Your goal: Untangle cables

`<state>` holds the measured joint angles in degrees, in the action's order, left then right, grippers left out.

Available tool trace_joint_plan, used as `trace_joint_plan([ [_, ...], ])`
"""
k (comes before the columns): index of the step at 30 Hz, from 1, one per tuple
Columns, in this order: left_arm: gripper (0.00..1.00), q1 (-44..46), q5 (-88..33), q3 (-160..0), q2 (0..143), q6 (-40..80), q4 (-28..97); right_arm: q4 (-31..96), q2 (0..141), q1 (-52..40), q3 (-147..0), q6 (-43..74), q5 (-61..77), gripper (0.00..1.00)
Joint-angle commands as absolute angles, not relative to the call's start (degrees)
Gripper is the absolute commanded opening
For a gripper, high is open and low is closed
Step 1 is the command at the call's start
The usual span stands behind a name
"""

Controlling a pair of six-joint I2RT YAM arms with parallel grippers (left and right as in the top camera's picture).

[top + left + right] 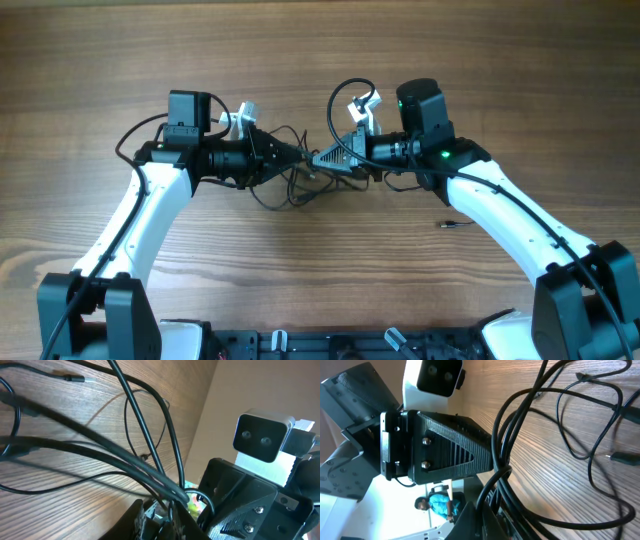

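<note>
The cables (pixel 292 190) are bunched at the middle of the table (pixel 320 60) and pinched from both sides. The left gripper (pixel 296 155) is drawn nearly closed on several strands, and the right gripper (pixel 324 160) is clamped tight on the same bundle. The knot is met at three o'clock from the left tool and at nine from the right. Slack loops are spread toward six o'clock. A loose plug (pixel 455 224) is left well apart at four o'clock. Each tool is crowded by the other.

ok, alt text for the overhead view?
Two robot arms meet mid-table, the right jaws shut and the left nearly closed on a small tangle of thin black cables between them. Loose loops spill onto the wood table, and a small plug lies apart beside the right arm.
</note>
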<state>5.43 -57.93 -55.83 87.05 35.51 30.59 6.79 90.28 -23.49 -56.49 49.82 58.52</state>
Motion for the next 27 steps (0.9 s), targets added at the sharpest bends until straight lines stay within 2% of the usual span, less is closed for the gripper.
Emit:
trace_joint_plan([
  [1,0.21,5.4,-59.5,-56.2,87.0,36.8,30.4,6.7,89.8,-23.8,-56.6,50.1,60.5,0.04],
  [12,0.22,5.4,-68.2,-56.2,87.0,36.8,30.4,6.7,89.8,-23.8,-56.6,50.1,60.5,0.04],
  [27,0.21,8.2,-62.8,-56.2,87.0,36.7,31.1,6.7,89.8,-23.8,-56.6,50.1,60.6,0.04],
])
